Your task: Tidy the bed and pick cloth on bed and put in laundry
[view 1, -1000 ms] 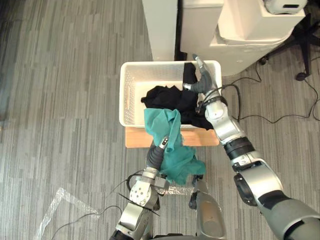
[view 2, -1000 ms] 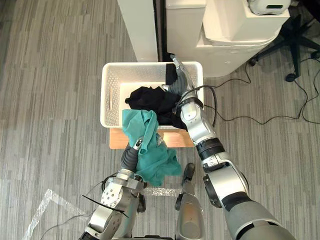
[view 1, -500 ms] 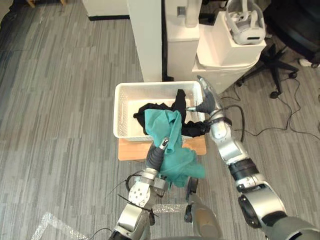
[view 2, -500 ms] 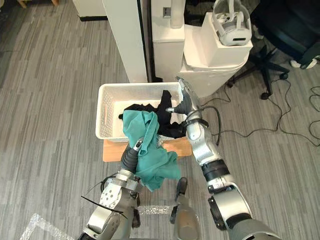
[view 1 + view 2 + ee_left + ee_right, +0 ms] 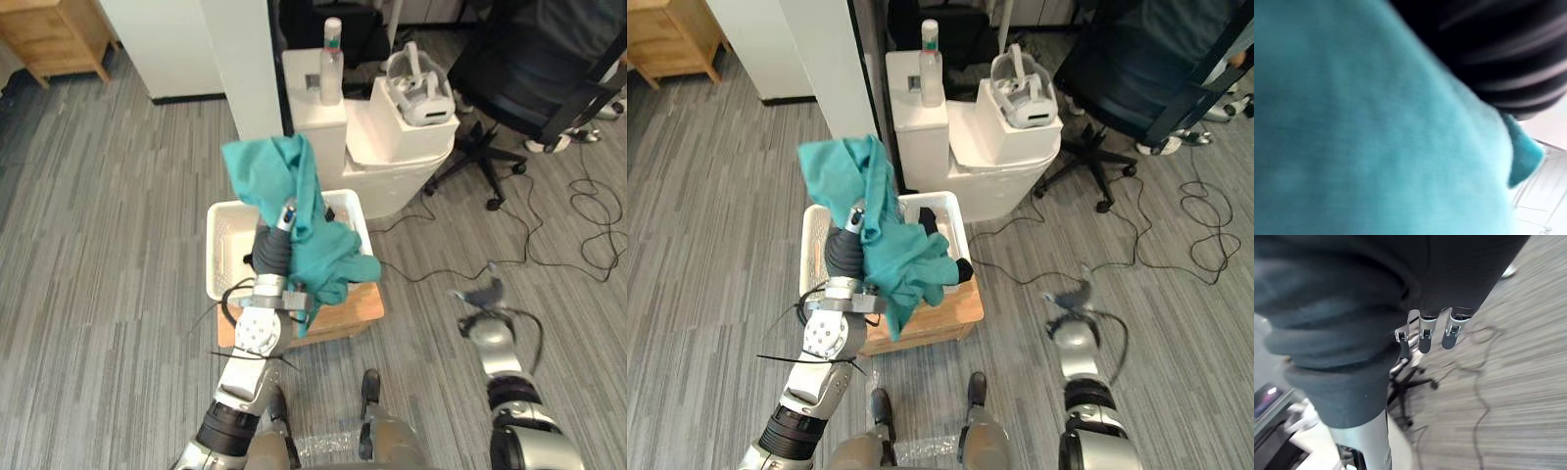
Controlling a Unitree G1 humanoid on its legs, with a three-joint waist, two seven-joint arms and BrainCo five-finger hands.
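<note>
floor (image 5: pixel 118 245) comes first, grey planks. low over it on the right side i see the right hand (image 5: pixel 485 294), well apart from everything else. its own wrist view shows the fingers (image 5: pixel 1425 333) hanging loose with nothing in them, so i read that hand as relaxed and empty.

a little further out on the left, the left hand (image 5: pixel 272 250) is raised above the basket, with the teal cloth (image 5: pixel 318 245) draped over and around it. the cloth covers most of that hand, and its wrist view gives me teal fabric right against the lens. the hand is closed on the cloth.

the cloth's long axis runs near to far in the head views. one end stands up past the hand toward the white pillar (image 5: pixel 240 59). the other end hangs down toward me, across the basket's near rim and over the wooden table (image 5: pixel 358 305) beneath.

the white basket (image 5: pixel 223 257) sits on that table, and a bit of black cloth (image 5: pixel 961 269) shows at its right side. beyond it stand white cabinets (image 5: pixel 392 176) with a bottle (image 5: pixel 332 61) and a headset (image 5: pixel 416 93) on top. a dark office chair (image 5: pixel 529 69) is at the far right.
</note>
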